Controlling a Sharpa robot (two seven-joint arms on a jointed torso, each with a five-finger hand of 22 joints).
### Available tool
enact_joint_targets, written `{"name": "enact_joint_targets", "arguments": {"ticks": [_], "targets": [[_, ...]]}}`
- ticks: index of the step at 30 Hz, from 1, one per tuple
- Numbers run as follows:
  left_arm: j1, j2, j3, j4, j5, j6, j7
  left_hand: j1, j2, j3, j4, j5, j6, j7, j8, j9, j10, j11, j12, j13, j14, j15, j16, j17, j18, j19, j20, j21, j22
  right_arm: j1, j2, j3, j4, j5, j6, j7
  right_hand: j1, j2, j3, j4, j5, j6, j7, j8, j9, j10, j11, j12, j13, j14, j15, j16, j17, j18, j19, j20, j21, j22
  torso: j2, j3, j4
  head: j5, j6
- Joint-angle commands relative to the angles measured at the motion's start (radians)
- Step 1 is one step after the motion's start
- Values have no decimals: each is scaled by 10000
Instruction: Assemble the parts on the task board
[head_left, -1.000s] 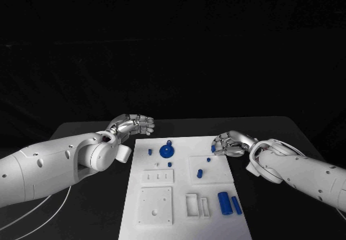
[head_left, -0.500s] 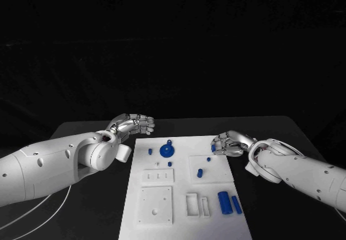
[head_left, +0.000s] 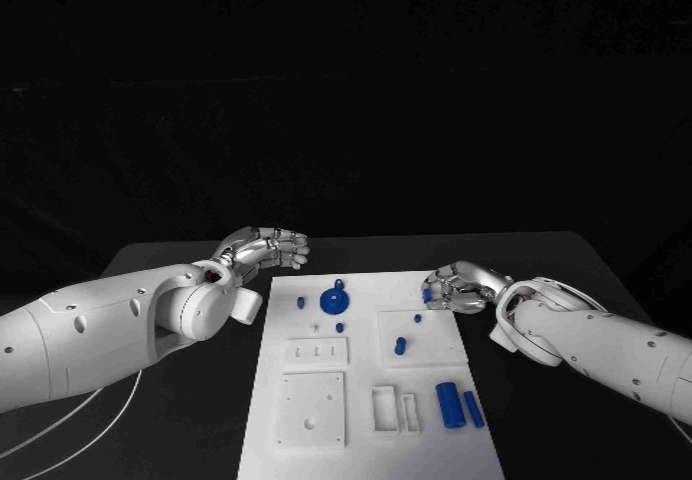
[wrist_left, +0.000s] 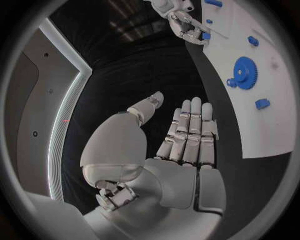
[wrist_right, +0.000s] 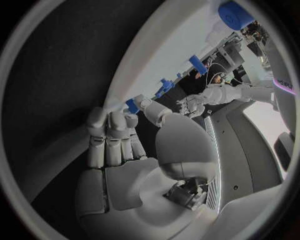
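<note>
The task board (head_left: 378, 400) looks like matt white plastic, smooth, with shallow recesses cut cleanly into it. On it, the blue gear (head_left: 333, 299) and the two blue cylinders (head_left: 460, 406) near the board's lower right corner appear to be smooth moulded plastic with a faint sheen. The table (head_left: 173, 262) around the board is matt black and reflects nothing. Left of the board, the left hand (wrist_left: 187, 137) shows brushed silver metal segments, while its arm shell is glossy white plastic. At the board's right edge, the right hand (wrist_right: 115, 140) has the same metallic finish; the small blue piece (wrist_right: 132, 106) at its fingertips is probably plastic, though it is hard to tell.
</note>
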Motion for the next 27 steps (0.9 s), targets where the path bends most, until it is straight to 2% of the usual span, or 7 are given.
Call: {"name": "enact_joint_targets", "arguments": {"ticks": [1, 17, 27], "targets": [[5, 8, 7, 28, -49, 152, 53, -51, 23, -30, -50, 13, 49, 70, 11, -10, 18, 25, -9, -17, 23, 21, -23, 11, 87, -15, -37, 13, 188, -11, 14, -1, 1, -109, 127, 73, -55, 80, 84, 24, -51, 1328, 172, 59, 15, -287, -8, 4, 14, -23, -76, -21, 17, 997, 0, -35, 1, 163, 4, 5, -1, 3, 3], [5, -9, 7, 43, -70, 157, 46, -51, 26, -29, -52, 14, 49, 71, 10, -11, 19, 26, -11, -19, 21, 22, -27, 13, 86, -17, -36, 12, 188, -13, 35, -1, -6, -134, -1, 13, -147, 191, 380, 177, -51, 1674, 49, 256, 106, -270, -120, 10, 28, -25, -179, -21, 35, 997, 0, -49, 39, 167, 10, 4, -2, -2, -8], [6, -20, 7, 58, -84, 150, 40, -47, 29, -26, -55, 15, 50, 70, 10, -12, 21, 25, -11, -20, 21, 22, -28, 15, 86, -19, -37, 11, 188, -15, 44, -1, 23, -115, -323, -76, -144, 192, 549, 208, -51, 1892, -40, 401, 197, -235, -204, 10, 30, -16, -257, -27, 39, 997, 6, -58, 54, 160, 7, -2, 0, -8, -31]]}}
